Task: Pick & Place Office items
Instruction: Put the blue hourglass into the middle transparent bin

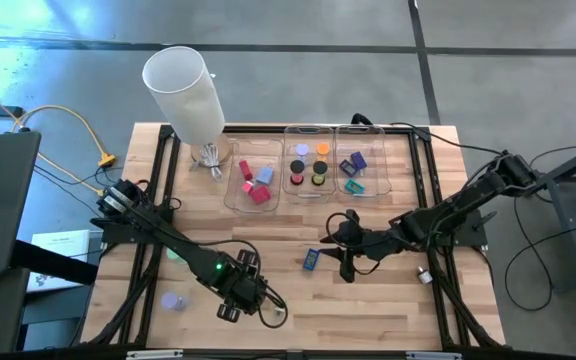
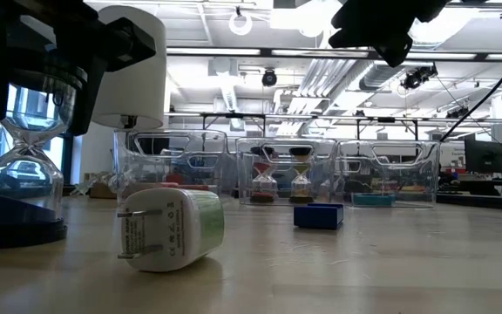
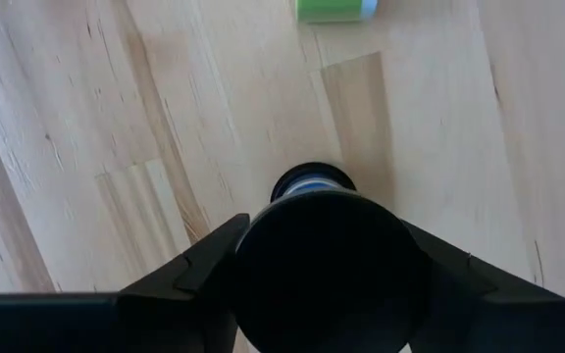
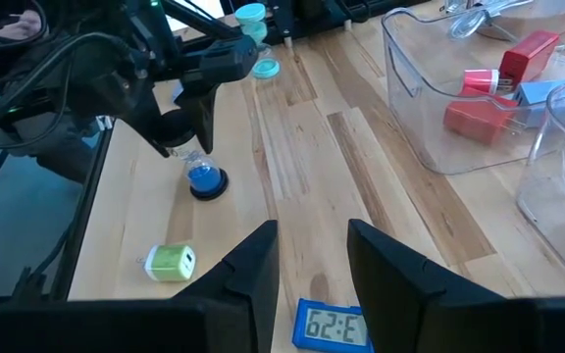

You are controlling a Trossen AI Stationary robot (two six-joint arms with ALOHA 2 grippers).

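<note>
A small hourglass [image 2: 26, 170] with black end caps and blue sand [image 4: 202, 176] stands upright on its lower cap [image 2: 16, 228] near the table's front left. My left gripper [image 1: 240, 297] is over it, pointing steeply down, shut on its top cap. A green-and-white plug adapter [image 2: 170, 228] lies on its side close by. A blue digital clock [image 4: 332, 326] lies flat on the wood just below my right gripper [image 1: 348, 248], which hangs only slightly open above the table's middle with nothing between its fingers. My left gripper has the hourglass's round black top cap [image 3: 322, 260] between its two fingers [image 3: 199, 270], one on each side of the cap's rim. The fingers come from above, pointing down. The hourglass is upright with its lower cap on the table.
Three clear trays [image 1: 236, 195] stand in a row at the back, holding red and blue adapters [image 4: 488, 113], small hourglasses [image 2: 279, 179] and other pieces. A big white cylinder [image 1: 188, 92] stands at the back left. A teal hourglass [image 4: 253, 20] sits beyond the left arm.
</note>
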